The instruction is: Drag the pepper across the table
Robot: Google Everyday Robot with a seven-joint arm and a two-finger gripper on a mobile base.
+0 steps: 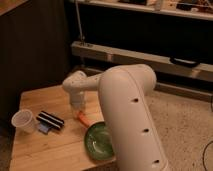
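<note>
The pepper (83,119) is a small orange piece lying on the light wooden table (35,155), just left of the green bowl. My gripper (77,108) hangs from the white wrist, points down at the table and sits right at the pepper's far left end. The big white arm (130,110) covers the table's right side and part of the bowl.
A green bowl (99,142) stands at the front right of the table. A clear plastic cup (23,121) is at the left edge. A black ridged object (50,120) lies on something blue beside the cup. Dark shelving is behind, speckled floor at right.
</note>
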